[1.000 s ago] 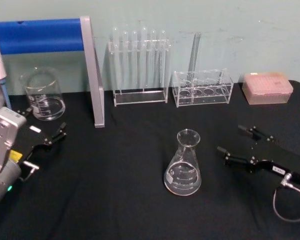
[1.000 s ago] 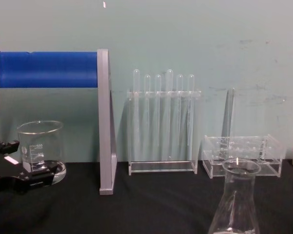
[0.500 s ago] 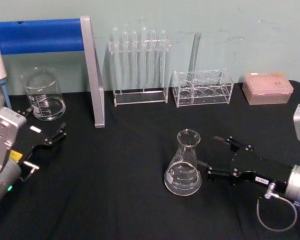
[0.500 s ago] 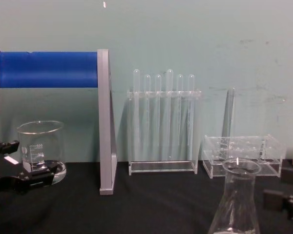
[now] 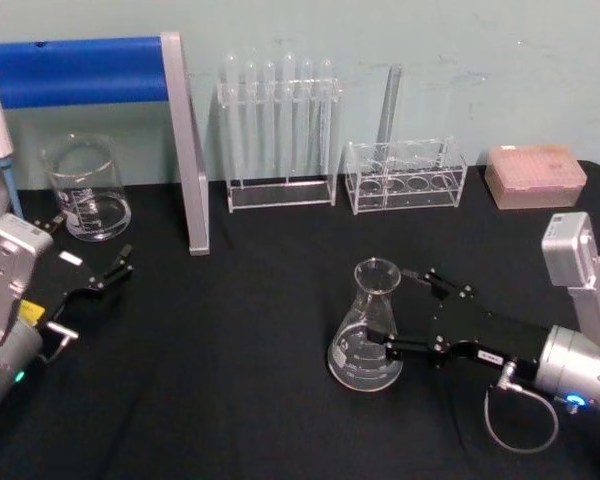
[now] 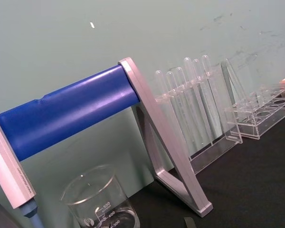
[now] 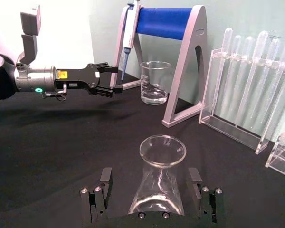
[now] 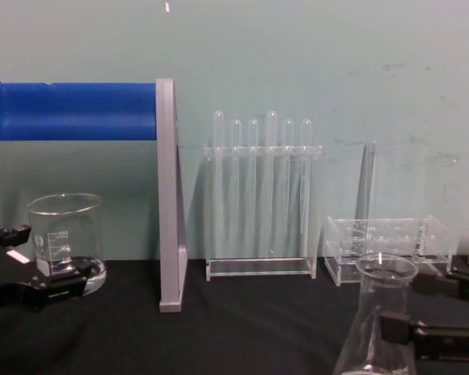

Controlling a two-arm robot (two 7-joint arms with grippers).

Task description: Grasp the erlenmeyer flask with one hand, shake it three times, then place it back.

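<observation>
Item: flask (image 5: 367,330), one, standing upright on the black table (image 5: 240,340), near side and right of centre, well apart from the other glassware. Clear glass, cone-shaped, with a wide round base, a narrow neck, a flared lip and faint white print low on the wall; it looks empty. Right gripper (image 5: 390,305): reaching in from the right, its fingers spread to either side of the flask about where the cone narrows. A sliver of gap shows on each side in the right wrist view, so it is released and grasps nothing, likely lined up there to close below the lip where the glass will not slip out. Left gripper (image 5: 90,242): parked at the left, fingers apart and holding nothing, just beside the beaker (image 5: 85,190). Far side, left to right: blue-barred stand (image 5: 80,72), test-tube rack (image 5: 278,130), low clear rack (image 5: 405,178), pink box (image 5: 535,175).
</observation>
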